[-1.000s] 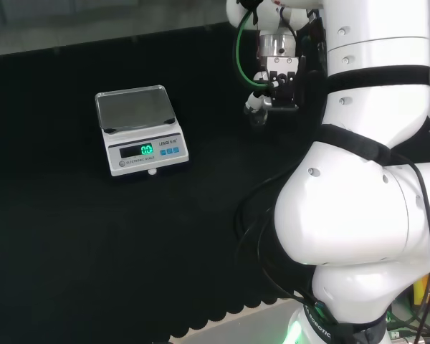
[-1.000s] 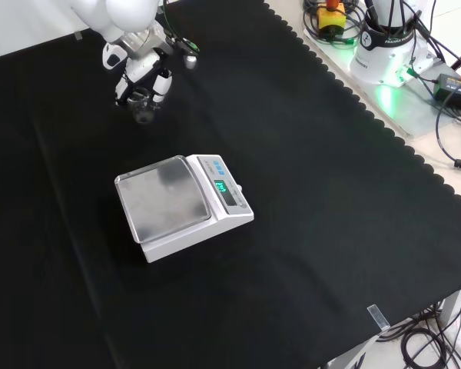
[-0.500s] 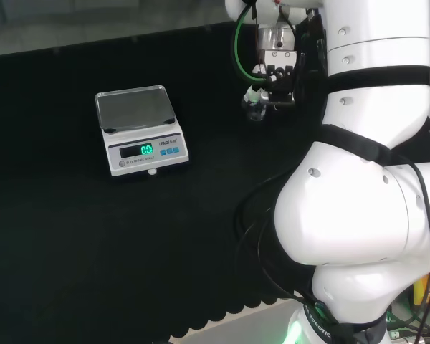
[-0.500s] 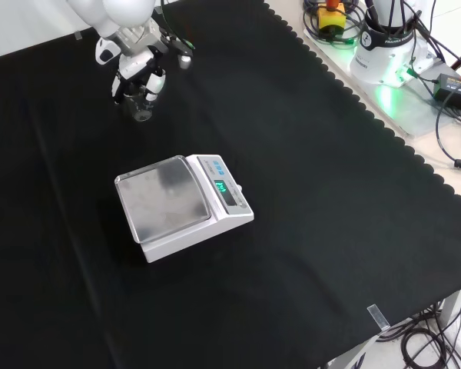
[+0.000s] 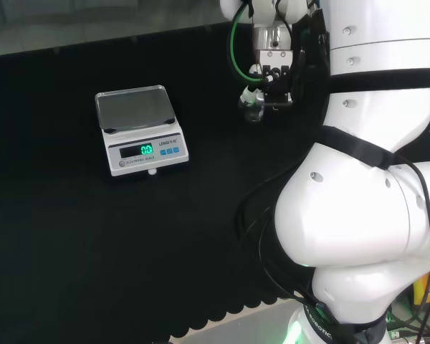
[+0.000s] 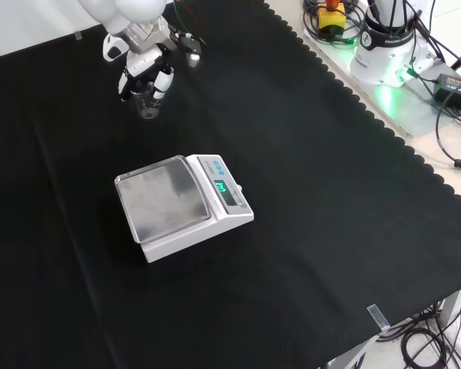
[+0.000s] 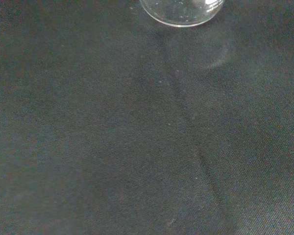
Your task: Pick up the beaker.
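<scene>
A: Where is the beaker (image 6: 147, 103) just now?

B: In the front view it sits under the hand (image 6: 144, 73), upright, between the black and white fingers (image 6: 163, 81), near the far end of the black cloth (image 6: 307, 200). It is clear and small, so its outline is faint.

A: Does the hand have hold of it?

B: It looks so. The fingers curl down on either side of the glass and close on it. In the head view the hand (image 5: 271, 79) comes down from the arm (image 5: 358, 215), and the beaker (image 5: 252, 109) shows as a pale glint at the fingertips, to the right of the scale (image 5: 139, 130).

A: Is the glass off the cloth or standing on it?

B: I cannot tell from either wide view. The wrist view shows the round clear base of the beaker (image 7: 182, 11) with plain dark cloth (image 7: 137, 137) beyond it, and a crease running across the weave.

A: What else lies on the bench?

B: A white scale (image 6: 183, 204) with a steel pan and a lit green display, well apart from the beaker and nearer the camera in the front view.

A: And around the bench?

B: The cloth has a scalloped edge. Past it, at the front view's top right, stands the arm's base (image 6: 388, 46) with a green glow, among loose cables (image 6: 453, 84) on a pale bench top.
</scene>
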You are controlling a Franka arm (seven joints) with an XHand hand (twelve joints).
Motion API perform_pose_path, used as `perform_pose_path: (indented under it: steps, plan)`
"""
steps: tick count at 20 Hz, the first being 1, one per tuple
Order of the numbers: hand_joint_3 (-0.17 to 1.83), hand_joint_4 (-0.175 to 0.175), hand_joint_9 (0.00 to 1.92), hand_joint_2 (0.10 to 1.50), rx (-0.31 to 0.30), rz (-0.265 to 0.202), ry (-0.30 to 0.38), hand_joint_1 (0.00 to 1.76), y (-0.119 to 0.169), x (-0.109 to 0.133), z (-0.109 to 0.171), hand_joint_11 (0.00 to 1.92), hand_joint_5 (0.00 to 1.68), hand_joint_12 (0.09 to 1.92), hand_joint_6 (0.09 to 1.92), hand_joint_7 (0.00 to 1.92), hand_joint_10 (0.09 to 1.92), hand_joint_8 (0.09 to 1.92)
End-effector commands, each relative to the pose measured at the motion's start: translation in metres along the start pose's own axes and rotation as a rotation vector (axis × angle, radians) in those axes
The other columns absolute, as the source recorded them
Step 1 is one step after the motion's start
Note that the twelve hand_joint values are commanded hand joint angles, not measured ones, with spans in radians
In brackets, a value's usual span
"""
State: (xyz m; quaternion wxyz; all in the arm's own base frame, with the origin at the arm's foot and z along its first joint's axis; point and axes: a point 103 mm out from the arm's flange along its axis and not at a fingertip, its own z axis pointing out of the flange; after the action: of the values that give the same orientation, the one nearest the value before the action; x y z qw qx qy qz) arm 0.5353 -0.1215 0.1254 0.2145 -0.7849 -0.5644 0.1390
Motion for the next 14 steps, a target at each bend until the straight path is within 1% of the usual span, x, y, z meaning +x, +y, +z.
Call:
perform_pose_path:
  steps: [1, 6, 10, 14]
  plan:
    - [-0.17, -0.175, 1.05, 1.27, -0.044, -0.001, -0.032, 1.17, -0.024, 0.023, -0.018, 1.26, 0.42, 1.07, 0.94, 0.81, 0.91, 1.19]
    - [-0.17, -0.175, 1.05, 1.26, -0.07, -0.01, -0.048, 1.17, -0.039, 0.043, -0.029, 1.26, 0.41, 1.07, 0.94, 0.81, 0.91, 1.19]
    - [-0.17, -0.175, 1.06, 1.26, -0.094, -0.02, -0.043, 1.16, -0.046, 0.056, -0.035, 1.26, 0.41, 1.07, 0.94, 0.81, 0.91, 1.19]
    - [-0.17, -0.175, 1.06, 1.26, -0.097, -0.022, -0.061, 1.16, -0.052, 0.067, -0.041, 1.26, 0.41, 1.06, 0.94, 0.81, 0.91, 1.18]
